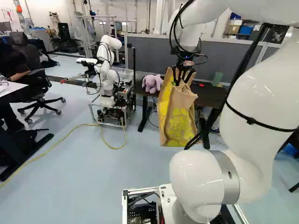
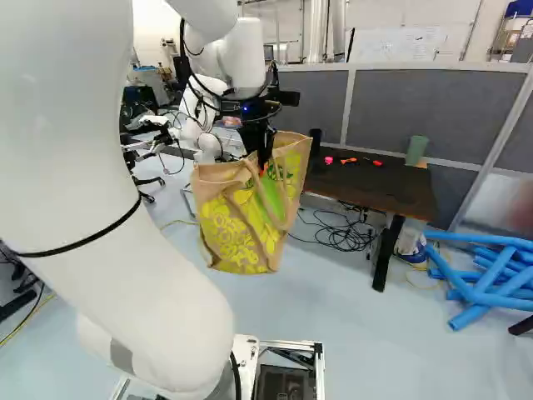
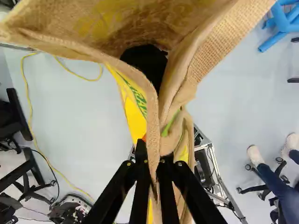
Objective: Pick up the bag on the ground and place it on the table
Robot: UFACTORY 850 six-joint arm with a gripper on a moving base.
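I can't make out the black patch (image 3: 145, 63) ahead of the jaws among the folds of the bag (image 2: 241, 225). My arm (image 1: 268, 98) reaches forward, gripper (image 1: 179, 80) pointing down, jaws closed on the bag's rim, the bag hanging beneath them, green print (image 3: 139, 102) just ahead.

From behind the arm (image 1: 254, 93), the two base views looked ahead and slightly downward, sharing the desk (image 2: 366, 185) and bag (image 1: 180, 116). The wrist view faced down along the hand (image 2: 263, 165), close above the bag, toward the floor (image 3: 84, 116).
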